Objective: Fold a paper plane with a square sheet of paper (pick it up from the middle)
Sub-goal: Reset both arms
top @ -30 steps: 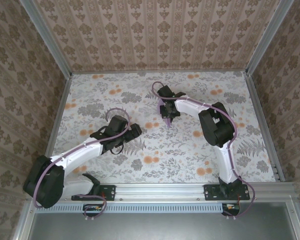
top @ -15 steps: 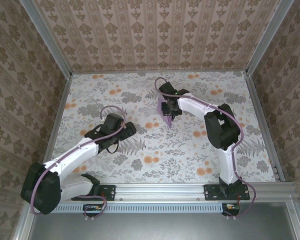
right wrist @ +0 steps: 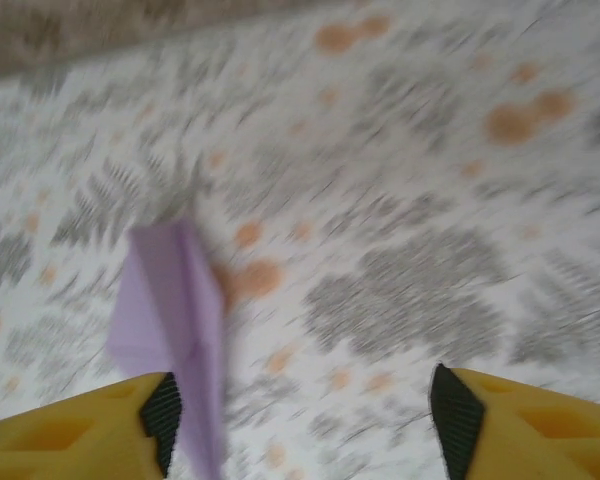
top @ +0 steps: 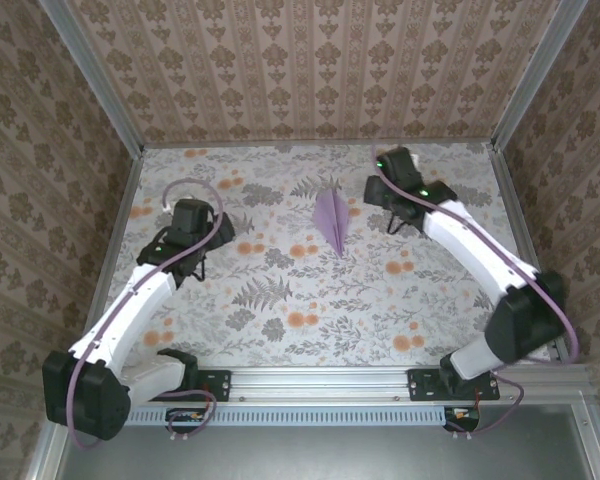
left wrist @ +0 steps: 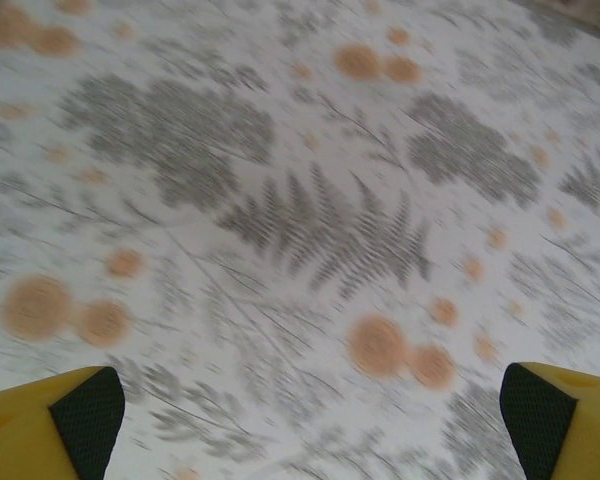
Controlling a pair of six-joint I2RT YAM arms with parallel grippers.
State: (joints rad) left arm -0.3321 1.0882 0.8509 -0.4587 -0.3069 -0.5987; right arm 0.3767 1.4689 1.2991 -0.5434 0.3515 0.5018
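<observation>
Paper plane (top: 332, 220), slim creased lilac dart on tablecloth (top: 280, 300), left tool (left wrist: 310, 410) wide, right tool (right wrist: 300, 420) wide

Table (top: 380, 300): flat surface, fully covered by a floral cloth (top: 280, 290) with grey ferns and orange blossoms on a pale ground. The cloth lies smooth, with no visible wrinkles, and reaches the metal frame on all sides.

One item rests directly on the cloth: a paper plane (top: 332, 220), lilac, folded into a narrow dart with a centre crease. It lies in the far half of the table, slightly right of centre. Its pointed tip faces the near edge and its wider end faces the far wall. In the right wrist view the plane (right wrist: 175, 300) is blurred, and one fold appears slightly raised.
</observation>
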